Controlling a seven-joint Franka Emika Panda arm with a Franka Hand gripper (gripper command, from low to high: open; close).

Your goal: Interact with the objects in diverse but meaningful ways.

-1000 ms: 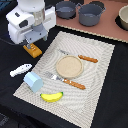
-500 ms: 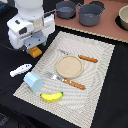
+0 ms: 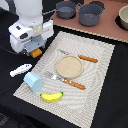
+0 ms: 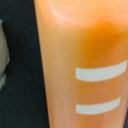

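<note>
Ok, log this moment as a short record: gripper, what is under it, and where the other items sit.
gripper: low over the orange block, at the placemat's edge; jaws open
wrist view: filled by orange block with two pale stripes
white fish: on dark table, off the mat
pale blue cup: on its side at the mat's edge
banana: near mat corner
plate: mid-mat, fork and knife beside it
grey pots: on the brown surface behind

Woven beige placemat (image 3: 95, 75), coarse and matt, cloth-like. On it, a yellow banana and a round plate (image 3: 68, 66) with a wooden look, unpolished. On the placemat's edge, a smooth plastic-looking pale blue cup (image 3: 33, 81); beside the placemat, a white fish (image 3: 20, 69). Beyond the placemat, dull grey pots (image 3: 90, 14), metal-like. Orange block (image 4: 82, 60) smooth, softly glossy, with white stripes.
</note>
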